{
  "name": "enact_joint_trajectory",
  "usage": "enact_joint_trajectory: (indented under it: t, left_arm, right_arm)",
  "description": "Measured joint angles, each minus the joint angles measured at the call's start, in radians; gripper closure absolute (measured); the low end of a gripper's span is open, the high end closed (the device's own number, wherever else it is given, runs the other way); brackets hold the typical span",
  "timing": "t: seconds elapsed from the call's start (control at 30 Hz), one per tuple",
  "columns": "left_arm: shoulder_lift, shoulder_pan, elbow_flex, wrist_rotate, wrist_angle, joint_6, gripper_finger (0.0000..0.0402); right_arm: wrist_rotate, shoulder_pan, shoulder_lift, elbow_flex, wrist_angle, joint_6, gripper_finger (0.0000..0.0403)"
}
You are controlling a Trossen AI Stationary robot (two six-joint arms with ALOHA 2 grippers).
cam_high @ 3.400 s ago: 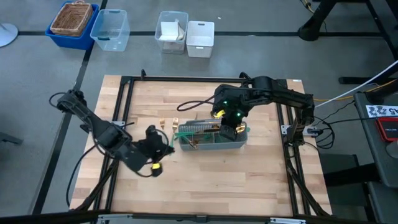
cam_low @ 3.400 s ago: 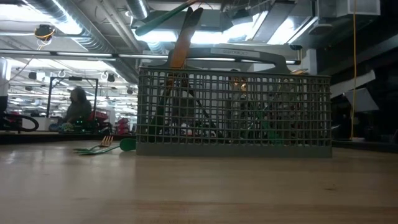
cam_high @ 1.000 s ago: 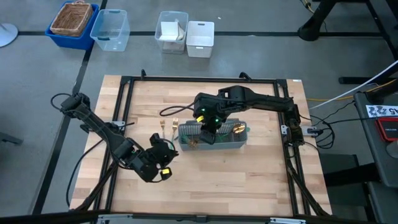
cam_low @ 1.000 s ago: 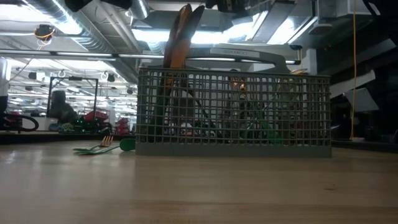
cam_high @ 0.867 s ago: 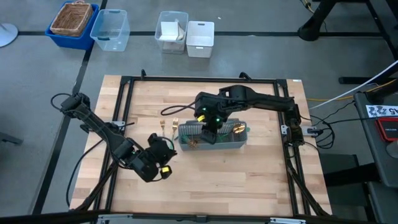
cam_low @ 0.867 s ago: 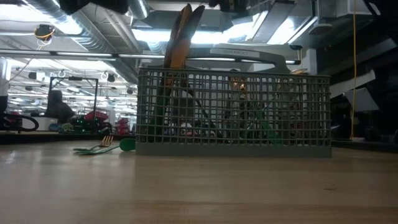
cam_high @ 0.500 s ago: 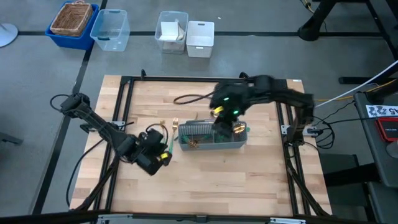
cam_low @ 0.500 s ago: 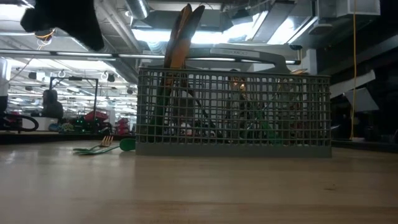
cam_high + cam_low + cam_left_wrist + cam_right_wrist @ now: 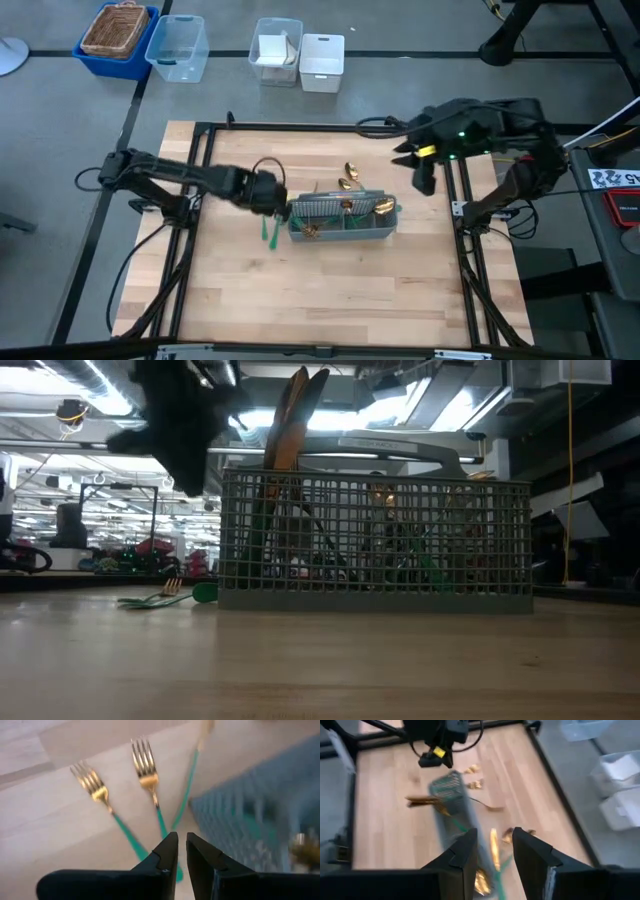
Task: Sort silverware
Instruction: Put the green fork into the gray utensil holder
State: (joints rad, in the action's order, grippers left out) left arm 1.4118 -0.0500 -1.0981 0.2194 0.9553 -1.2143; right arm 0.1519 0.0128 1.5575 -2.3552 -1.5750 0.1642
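1. Left end effector (image 9: 268,196) sits low over the bench (image 9: 330,290), just beside the caddy's (image 9: 342,219) left end. In the left wrist view its fingers (image 9: 165,855) are nearly pressed together, a thin slit between the tips, pinching nothing.
2. Directly ahead of those tips: two gold forks with teal handles, fork A (image 9: 102,800) and fork B (image 9: 146,775), flat on the bench, tines pointing away. A third teal handle (image 9: 187,790) lies beside them, running along the caddy wall.
3. High view shows the teal handles (image 9: 270,231) on the bench just under the left end effector.
4. Right end effector (image 9: 422,178) is raised, well apart from the caddy, near the right frame rail. Fingers (image 9: 465,855) spread, a clear gap between them, holding nothing.
5. Caddy holds sorted silverware: gold pieces (image 9: 383,208) at its right end; in the low view, upright utensils (image 9: 290,420) stick out of the top near its left end.
6. Two loose gold pieces (image 9: 346,176) lie on the bench behind the caddy, between both end effectors.
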Motion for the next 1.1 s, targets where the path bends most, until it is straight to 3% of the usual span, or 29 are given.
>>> enact_joint_trajectory:
  t: [0.23, 0.53, 0.63, 0.8, 0.87, 1.03, 1.1]
  left_arm:
    - [0.007, 0.169, 0.091, -0.087, -0.182, 0.063, 0.0373]
    - [0.015, 0.187, 0.198, -0.09, -0.382, 0.27, 0.0372]
    - [0.015, 0.187, 0.223, -0.092, -0.482, 0.377, 0.0372]
    - [0.015, 0.189, 0.225, -0.091, -0.438, 0.491, 0.0372]
    - [0.015, 0.194, 0.226, -0.092, -0.379, 0.482, 0.0372]
    - [0.012, 0.193, 0.224, -0.174, -0.279, 0.22, 0.0372]
    - [0.012, 0.18, 0.224, -0.195, -0.275, 0.225, 0.0372]
  right_arm:
    - [0.021, 0.0, -0.113, 0.193, 0.028, -0.078, 0.0281]
    - [-0.014, 0.0, -0.284, 0.605, 0.28, -0.09, 0.0281]
    - [-0.031, 0.0, -0.308, 0.666, 0.327, -0.083, 0.0281]
    - [-0.043, 0.0, -0.314, 0.683, 0.349, -0.066, 0.0281]
    - [-0.043, 0.0, -0.314, 0.683, 0.35, -0.066, 0.0281]
    - [-0.044, 0.0, -0.314, 0.683, 0.349, -0.06, 0.0281]
    - [-0.044, 0.0, -0.314, 0.683, 0.349, -0.059, 0.0281]
